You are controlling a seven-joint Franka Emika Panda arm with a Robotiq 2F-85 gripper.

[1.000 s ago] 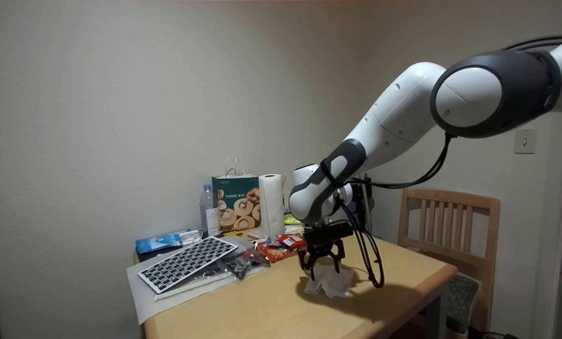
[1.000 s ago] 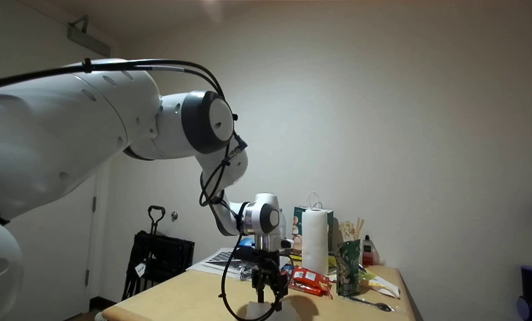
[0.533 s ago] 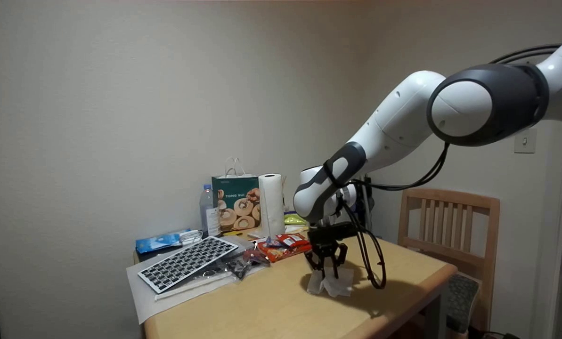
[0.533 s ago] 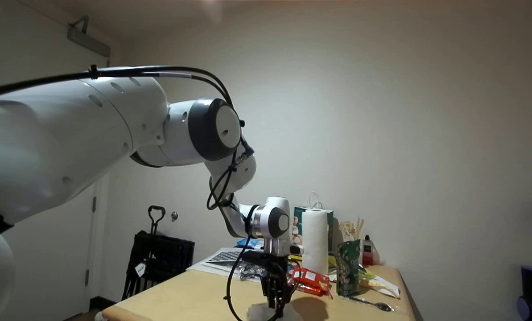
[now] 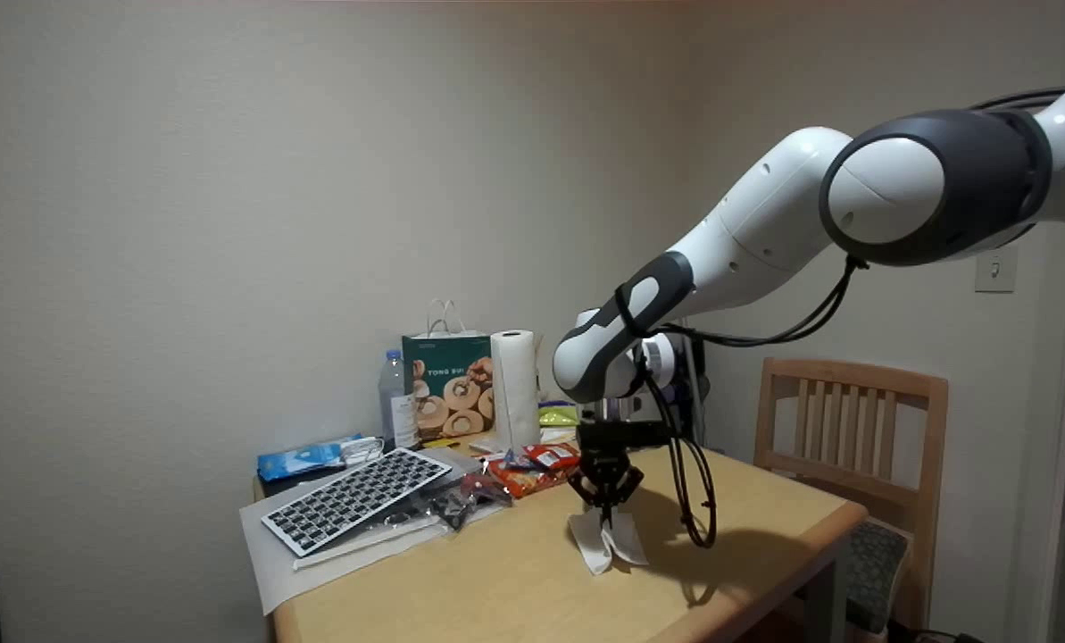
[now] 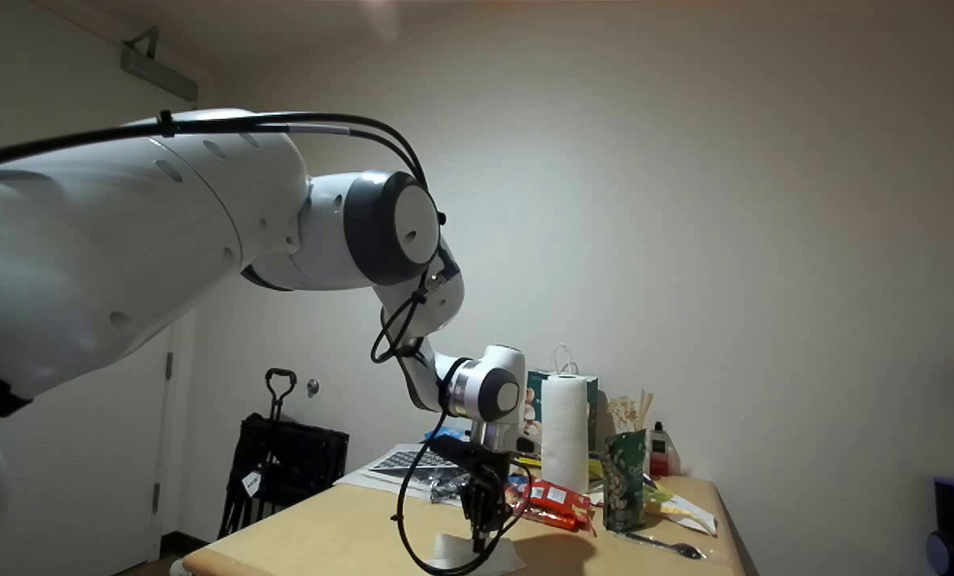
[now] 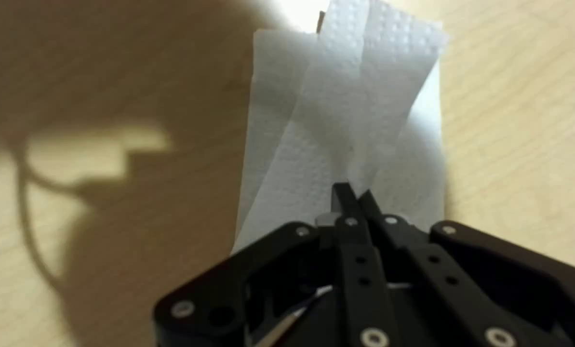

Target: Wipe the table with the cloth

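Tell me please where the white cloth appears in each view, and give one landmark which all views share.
In an exterior view: the cloth is low, slightly right of the middle.
In an exterior view: the cloth is at the bottom edge, near the middle.
In the wrist view: the cloth occupies the upper middle and reaches the top edge.
Shared landmark: the gripper, pinching the cloth; it shows in all three views.

I count one hand [image 7: 355, 192], one cloth [image 7: 340, 125], one table [image 5: 496, 572]; one chair [image 5: 844, 477], one keyboard [image 5: 355, 500], one paper-towel roll [image 5: 515, 388], one handled bag [image 5: 450, 384], one spoon [image 6: 688, 551].
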